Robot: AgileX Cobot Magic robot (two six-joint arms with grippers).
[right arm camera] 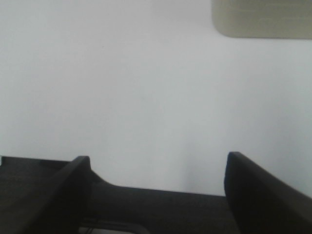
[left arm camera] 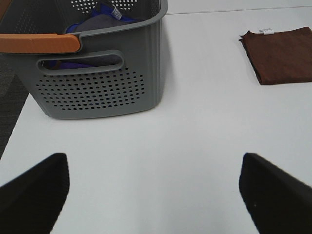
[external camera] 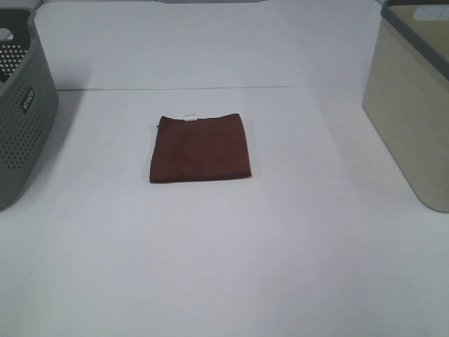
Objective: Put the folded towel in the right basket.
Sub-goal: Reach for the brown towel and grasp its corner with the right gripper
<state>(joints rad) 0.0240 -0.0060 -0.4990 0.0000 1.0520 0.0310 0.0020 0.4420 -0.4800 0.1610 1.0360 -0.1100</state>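
A white table (external camera: pixel 224 281) fills the high camera's view, with a basket at each side edge and the folded towel (external camera: pixel 200 149) between them. The beige right basket (external camera: pixel 410 112), solid-walled with a grey rim, stands at the table's right edge and is cut off by the frame. The perforated grey left basket (external camera: pixel 21 119) stands at the left edge. The dark brown towel lies flat and squared near the middle of the table, well apart from both baskets and outside them.

Only the left wrist camera looks into the grey basket: blue and grey cloth (left arm camera: pixel 100 19) lies inside, and an orange grip (left arm camera: pixel 39 43) caps its rim above a handle slot. That camera also catches the towel at the edge of its picture. The right wrist camera takes in bare tabletop and one rounded corner of the beige basket.

The grippers appear only in the wrist views. The left gripper (left arm camera: pixel 155 195) hangs above the table near the grey basket, its dark jaws spread wide with nothing between them. The right gripper (right arm camera: pixel 158 187) is likewise spread wide and holds nothing, bare table showing between its jaws.

A small white tag (external camera: pixel 189 117) sits on the towel's far edge.

The tabletop is plain, matte white and evenly lit. At its far edge it meets a white backdrop (external camera: pixel 210 42). In the left wrist view, dark floor (left arm camera: pixel 7 102) shows past the table's edge.
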